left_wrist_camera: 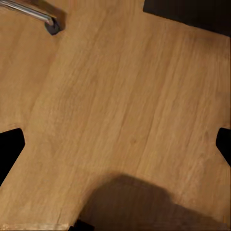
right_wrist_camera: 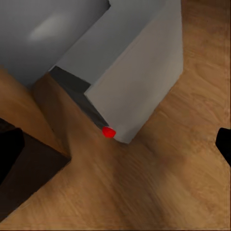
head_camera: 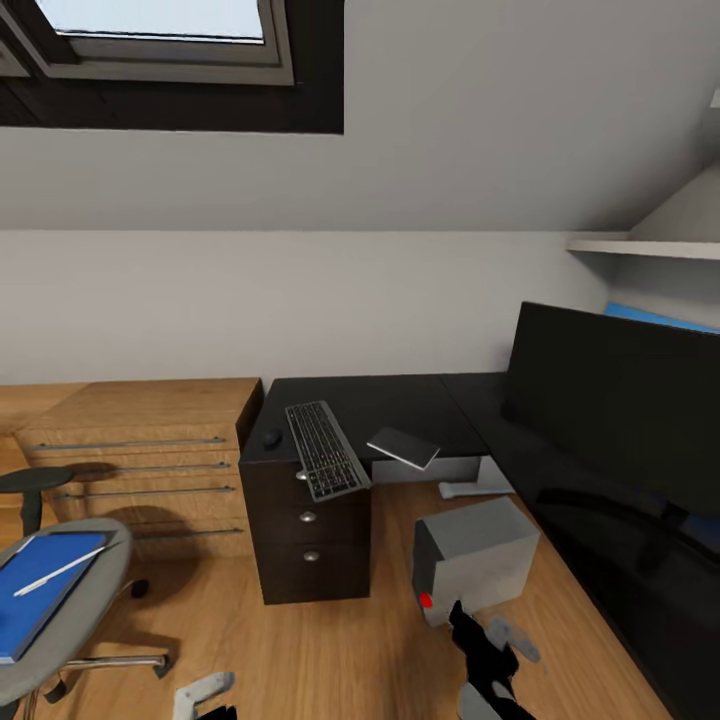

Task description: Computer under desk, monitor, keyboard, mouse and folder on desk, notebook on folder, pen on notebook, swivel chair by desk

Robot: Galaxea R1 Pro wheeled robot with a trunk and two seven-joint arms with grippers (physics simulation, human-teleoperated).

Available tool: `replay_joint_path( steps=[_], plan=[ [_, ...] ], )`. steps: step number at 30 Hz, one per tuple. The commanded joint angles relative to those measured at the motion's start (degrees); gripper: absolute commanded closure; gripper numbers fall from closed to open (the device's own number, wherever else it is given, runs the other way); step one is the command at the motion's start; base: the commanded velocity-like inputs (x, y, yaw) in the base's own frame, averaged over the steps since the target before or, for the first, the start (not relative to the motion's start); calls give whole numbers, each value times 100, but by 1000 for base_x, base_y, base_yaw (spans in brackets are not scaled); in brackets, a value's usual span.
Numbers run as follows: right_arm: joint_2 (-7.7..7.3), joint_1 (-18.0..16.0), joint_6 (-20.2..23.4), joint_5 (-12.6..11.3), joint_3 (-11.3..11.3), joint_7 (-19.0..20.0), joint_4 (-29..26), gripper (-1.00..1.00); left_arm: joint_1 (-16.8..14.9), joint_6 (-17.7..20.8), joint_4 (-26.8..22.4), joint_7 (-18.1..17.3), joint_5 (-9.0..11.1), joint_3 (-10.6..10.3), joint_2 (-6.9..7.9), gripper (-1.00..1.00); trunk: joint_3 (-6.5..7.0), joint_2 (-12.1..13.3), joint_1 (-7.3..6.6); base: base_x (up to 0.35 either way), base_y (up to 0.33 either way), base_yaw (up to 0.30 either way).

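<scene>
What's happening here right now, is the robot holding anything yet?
Nothing is held. The right gripper hangs open above the floor in front of the computer, which sits beside the desk, not under it. The left gripper is open over bare floor. The keyboard and mouse lie on the desk, the keyboard overhanging its edge. The folder with the pen is on the swivel chair.

1. The computer [right_wrist_camera: 139,82], grey with a red button at its lower corner, stands on the wooden floor [right_wrist_camera: 159,187].
2. Dark drawers [right_wrist_camera: 24,178] sit at the lower left.
3. Dark fingertips [right_wrist_camera: 224,144] show at the side edges.
</scene>
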Motion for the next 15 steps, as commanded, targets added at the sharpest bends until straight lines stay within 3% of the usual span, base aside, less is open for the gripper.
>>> replay_joint_path(
  steps=[1, 6, 8, 12, 15],
  plan=[
    [0, -5, -55, 29, 58, -45, 156, -100, -3, -8, 137, 47, 45, -27, 2, -100, 13, 38, -23, 0, 0, 0],
    [3, -1, -190, 180, 68, -22, 719, -100, -5, -485, 1163, 40, 13, -128, -2, -100, 103, 239, -133, 0, 0, 0],
    [17, 7, -296, 220, 79, -10, 842, -100, -8, -1020, 1675, 36, -29, -154, -13, -100, 139, 319, -177, 0, 0, 0],
    [89, 26, -573, 319, 89, 16, 936, -100, -10, -1869, 2096, 16, -111, -175, -39, -100, 210, 479, -265, 0, 0, 0],
    [144, 40, -784, 498, 86, 37, 1040, -100, -10, -2295, 2311, -57, -158, -182, -42, -100, 264, 600, -331, 0, 0, 0]
  ],
)
